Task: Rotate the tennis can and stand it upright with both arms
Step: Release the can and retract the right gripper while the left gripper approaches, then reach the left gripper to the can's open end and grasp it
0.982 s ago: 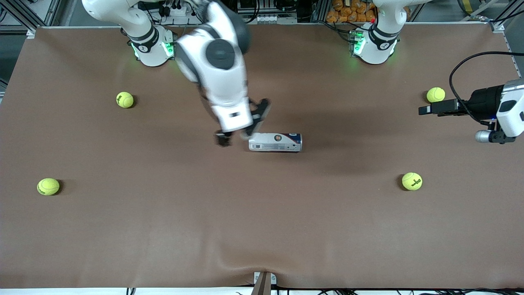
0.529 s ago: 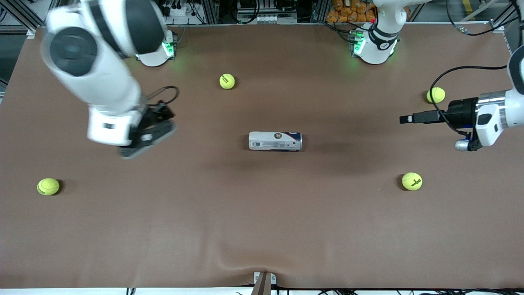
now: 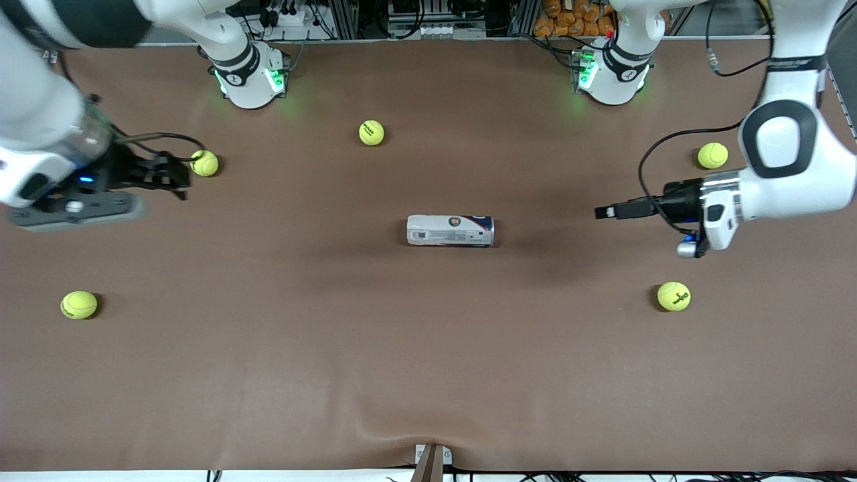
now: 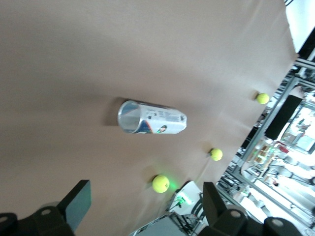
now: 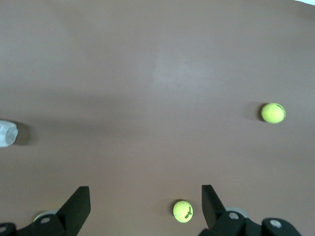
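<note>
- The tennis can (image 3: 450,231) lies on its side mid-table, untouched, well apart from both pairs of jaws.
- The left gripper (image 3: 606,212), jaws spread, points at its silvery end; approach tilted downward and centred.
- The right gripper (image 3: 175,175), jaws spread, hangs near a tennis ball (image 3: 204,163); it is moving away from the can.

Left arm: your elbow is bent at the table's left-arm end, forearm reaching toward 9 o'clock.
Left gripper (image 3: 606,212): tilted downward above the table, jaws spread wide.
Right arm: swung out to its own table end.
Right gripper (image 3: 175,175): high, pointing toward 3 o'clock, jaws wide apart.
</note>
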Controlling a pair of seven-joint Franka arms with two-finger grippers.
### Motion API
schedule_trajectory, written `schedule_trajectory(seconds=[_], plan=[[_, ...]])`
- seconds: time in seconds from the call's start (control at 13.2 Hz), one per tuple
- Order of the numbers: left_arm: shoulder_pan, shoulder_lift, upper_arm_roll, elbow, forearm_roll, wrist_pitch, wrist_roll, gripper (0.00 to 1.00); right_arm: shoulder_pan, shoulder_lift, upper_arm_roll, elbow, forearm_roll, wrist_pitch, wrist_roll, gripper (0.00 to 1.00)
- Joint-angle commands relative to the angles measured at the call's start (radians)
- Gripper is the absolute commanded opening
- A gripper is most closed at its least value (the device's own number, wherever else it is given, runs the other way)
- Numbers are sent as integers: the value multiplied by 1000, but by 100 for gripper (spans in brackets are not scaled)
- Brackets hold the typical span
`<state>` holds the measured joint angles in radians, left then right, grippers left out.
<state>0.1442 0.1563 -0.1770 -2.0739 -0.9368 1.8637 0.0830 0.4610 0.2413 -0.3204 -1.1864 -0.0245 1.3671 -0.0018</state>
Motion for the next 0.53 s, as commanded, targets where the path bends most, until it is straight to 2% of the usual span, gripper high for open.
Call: schedule_trajectory(seconds=[0.0, 0.15, 0.3, 0.45], plan=[[3, 75, -18, -15, -114, 32, 92, 100, -111, -98, 20, -76, 35, 10, 23, 100], [-8, 144, -24, -12, -187, 51, 200, 100, -206, -183, 49, -183, 90, 42, 14, 100], [-32, 210, -33, -14, -258, 92, 323, 100, -267, -246, 79, -280, 86, 75, 6, 100], [-69, 259, -33, -14, -293, 95, 406, 100, -361, -287, 156, -340, 80, 108, 5, 100]])
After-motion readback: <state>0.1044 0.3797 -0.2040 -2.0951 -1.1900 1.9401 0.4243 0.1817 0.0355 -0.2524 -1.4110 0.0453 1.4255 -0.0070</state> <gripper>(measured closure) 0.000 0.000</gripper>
